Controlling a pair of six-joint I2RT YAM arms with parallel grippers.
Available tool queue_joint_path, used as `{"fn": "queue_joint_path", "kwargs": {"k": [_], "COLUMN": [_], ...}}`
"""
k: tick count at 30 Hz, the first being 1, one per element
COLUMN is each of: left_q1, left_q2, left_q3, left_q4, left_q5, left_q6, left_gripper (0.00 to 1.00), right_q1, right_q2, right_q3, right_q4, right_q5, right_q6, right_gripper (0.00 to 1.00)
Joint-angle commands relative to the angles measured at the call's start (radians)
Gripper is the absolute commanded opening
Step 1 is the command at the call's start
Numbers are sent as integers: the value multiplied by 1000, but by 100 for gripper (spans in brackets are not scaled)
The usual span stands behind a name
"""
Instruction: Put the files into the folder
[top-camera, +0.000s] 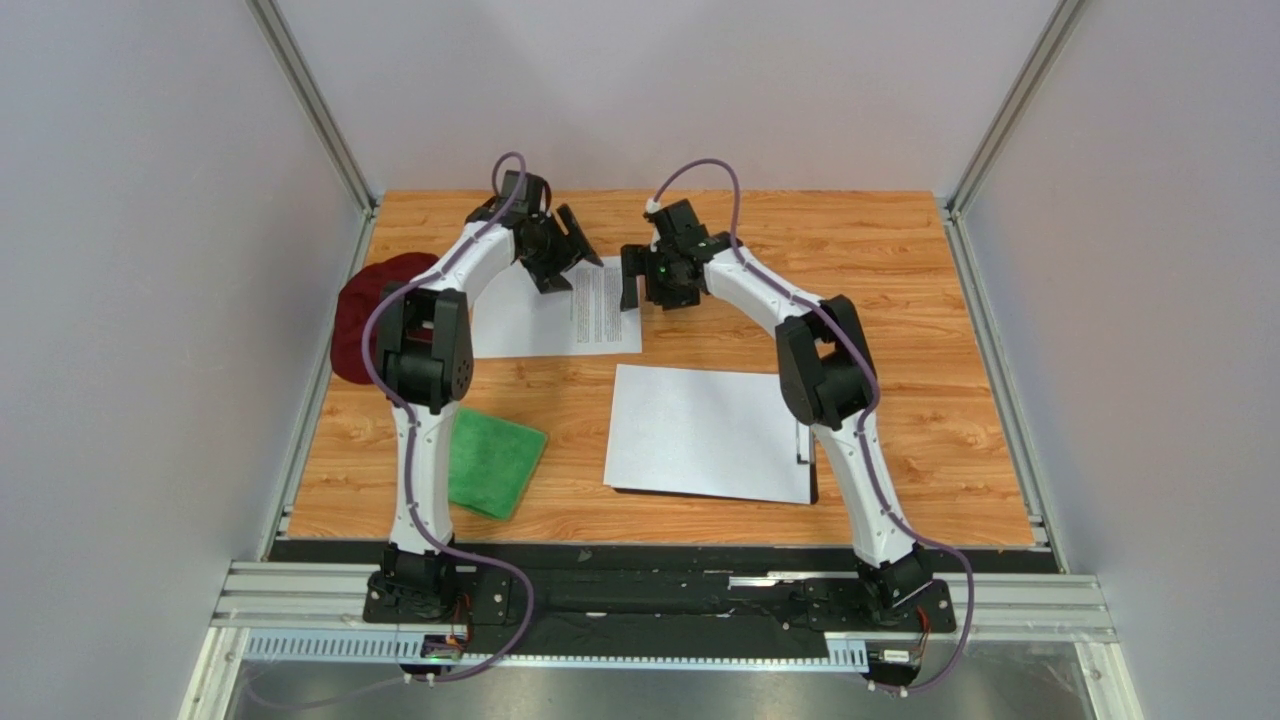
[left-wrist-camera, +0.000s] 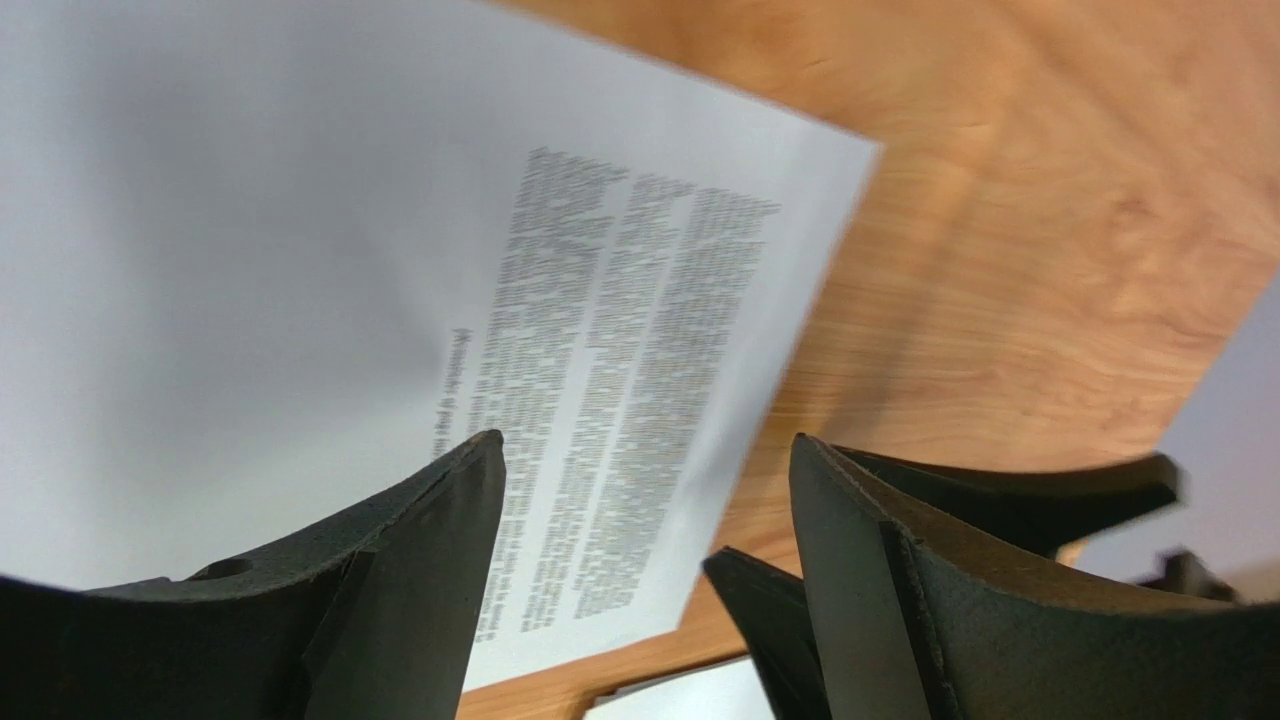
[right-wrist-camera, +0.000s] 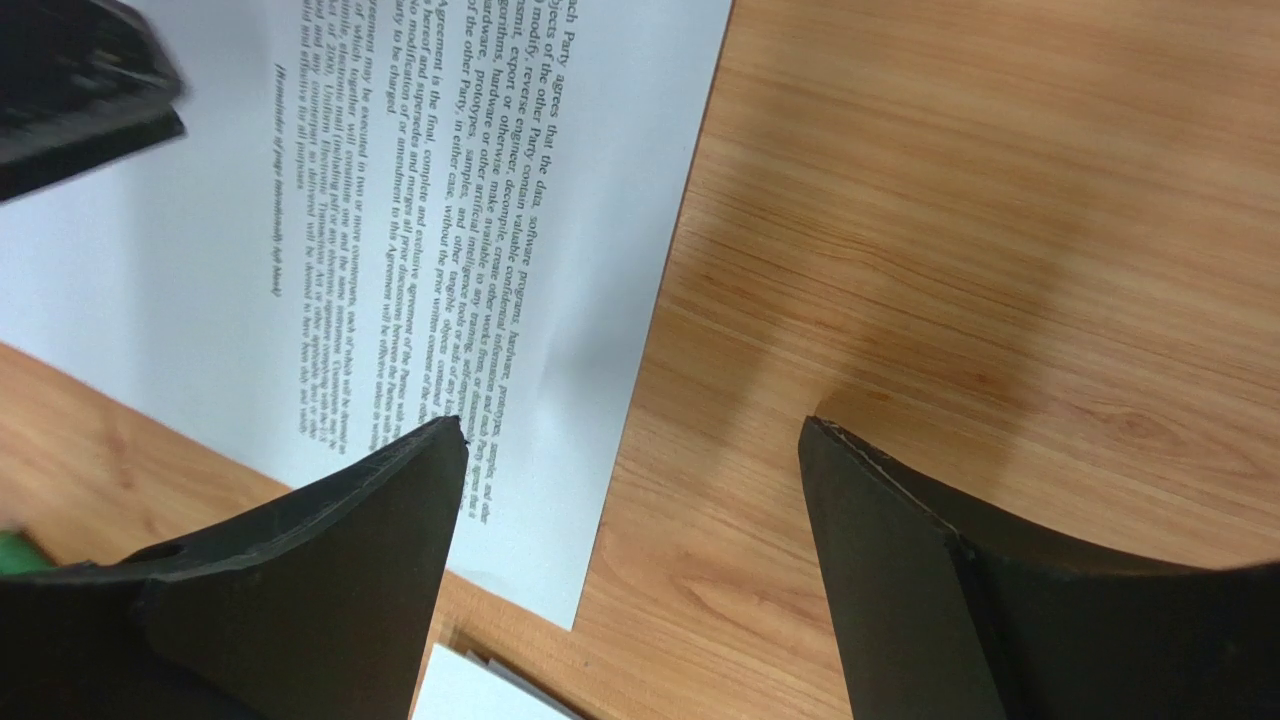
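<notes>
Bare wood on the table (top-camera: 917, 285) lies open from 1 to 4 o'clock. At 11 to 12 o'clock the left gripper (top-camera: 576, 255) and right gripper (top-camera: 639, 285) crowd together low over the printed sheet (top-camera: 579, 318), each with fingers spread around nothing. A dark red hat (top-camera: 361, 323) blocks 9 o'clock and a green cloth (top-camera: 496, 462) blocks 8. The blank sheet (top-camera: 706, 432) on the folder (top-camera: 813, 483) fills 5 to 6 o'clock.

The wooden table (top-camera: 902, 270) bears a printed sheet (top-camera: 556, 323), black folder (top-camera: 813, 477), green cloth (top-camera: 496, 462) and red hat (top-camera: 353, 323).
</notes>
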Motion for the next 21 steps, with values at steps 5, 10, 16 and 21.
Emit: {"fn": "queue_joint_path", "kwargs": {"k": [5, 10, 16, 21], "left_q1": [5, 5, 3, 3], "left_q2": [12, -54, -88, -92], "left_q3": [-122, -247, -323, -351], "left_q4": [-98, -23, 43, 78], "left_q5": [23, 87, 139, 161], "left_q6": [-73, -106, -131, -139], "left_gripper": [78, 76, 73, 73], "right_q1": [70, 96, 108, 106], "right_q2": [104, 96, 95, 81], "right_q3": [208, 174, 146, 90], "right_q4": [-219, -224, -208, -130], "right_q5": [203, 208, 188, 77], "right_q6": [-87, -85, -59, 7], "right_gripper": [86, 86, 86, 87]}}
